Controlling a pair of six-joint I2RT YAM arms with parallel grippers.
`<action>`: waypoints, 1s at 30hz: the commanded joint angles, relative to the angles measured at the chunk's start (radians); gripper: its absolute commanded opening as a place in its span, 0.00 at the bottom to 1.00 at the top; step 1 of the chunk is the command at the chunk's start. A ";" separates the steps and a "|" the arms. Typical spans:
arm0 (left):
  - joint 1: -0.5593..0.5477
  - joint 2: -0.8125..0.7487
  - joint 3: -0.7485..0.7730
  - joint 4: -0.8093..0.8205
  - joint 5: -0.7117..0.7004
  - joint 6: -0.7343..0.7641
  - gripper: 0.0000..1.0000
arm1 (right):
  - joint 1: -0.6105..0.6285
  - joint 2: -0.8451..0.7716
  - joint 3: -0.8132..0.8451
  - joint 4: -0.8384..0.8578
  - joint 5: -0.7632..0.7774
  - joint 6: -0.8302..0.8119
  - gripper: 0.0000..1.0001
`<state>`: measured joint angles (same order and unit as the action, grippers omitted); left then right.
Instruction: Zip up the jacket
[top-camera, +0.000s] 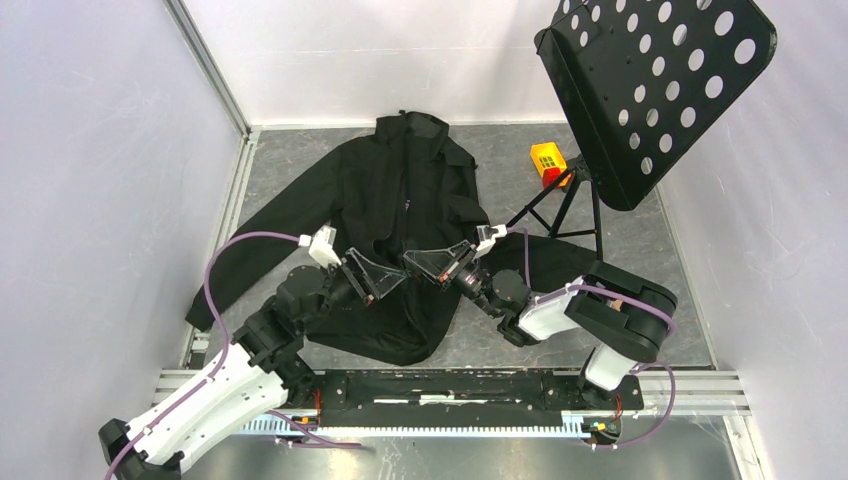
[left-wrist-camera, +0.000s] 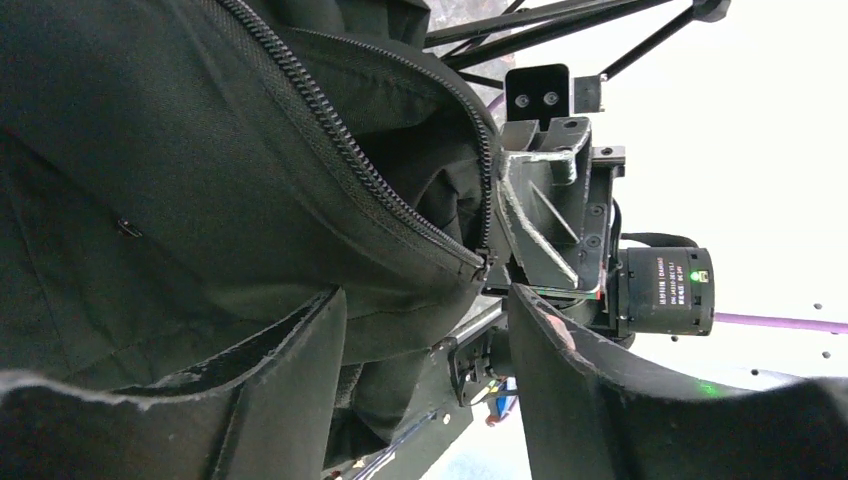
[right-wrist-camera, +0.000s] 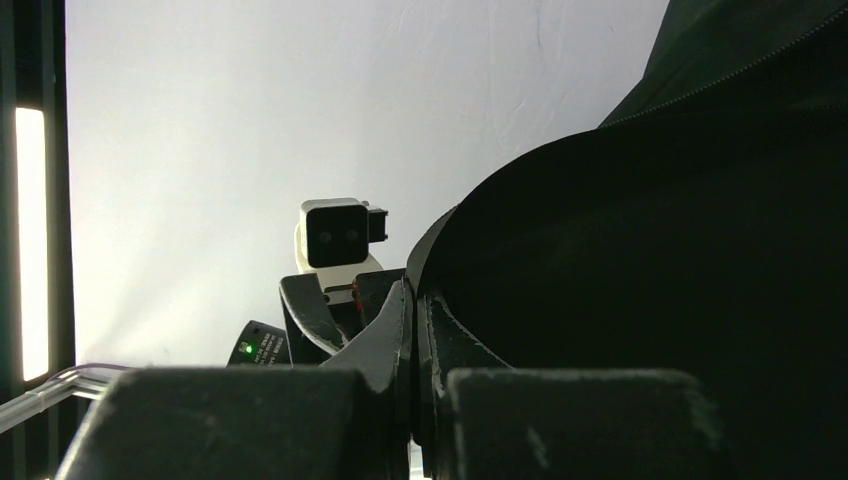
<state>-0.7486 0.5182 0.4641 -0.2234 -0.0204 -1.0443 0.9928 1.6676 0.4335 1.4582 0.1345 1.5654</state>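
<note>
The black jacket (top-camera: 400, 190) lies spread out with its collar at the far end and its front still open. In the left wrist view its zipper teeth (left-wrist-camera: 350, 155) run diagonally down to a small slider (left-wrist-camera: 483, 268). My left gripper (top-camera: 385, 272) (left-wrist-camera: 425, 335) hangs open over the lower front, with a fold of fabric between its fingers (left-wrist-camera: 300, 380) but not pinched. Facing it, my right gripper (top-camera: 425, 262) (right-wrist-camera: 412, 310) is shut on the jacket's edge beside the slider, and black fabric (right-wrist-camera: 650, 250) drapes over its right finger.
A black perforated music stand (top-camera: 660, 80) leans over the far right, its tripod legs (top-camera: 560, 205) touching the jacket's right sleeve. A yellow and red block (top-camera: 548, 162) sits by the legs. White walls close in on three sides, and a metal rail (top-camera: 450, 392) runs along the near edge.
</note>
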 joint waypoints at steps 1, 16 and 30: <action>-0.006 0.026 0.005 0.046 0.042 -0.034 0.61 | -0.003 0.002 0.019 0.071 0.004 0.008 0.00; -0.006 0.078 0.002 0.130 0.103 -0.036 0.44 | -0.003 0.003 0.024 0.067 0.013 0.012 0.00; -0.007 0.119 -0.005 0.113 0.106 0.064 0.02 | 0.003 0.020 0.062 0.056 0.034 0.019 0.00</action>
<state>-0.7486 0.6212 0.4622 -0.1253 0.0631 -1.0512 0.9928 1.6699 0.4408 1.4498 0.1368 1.5673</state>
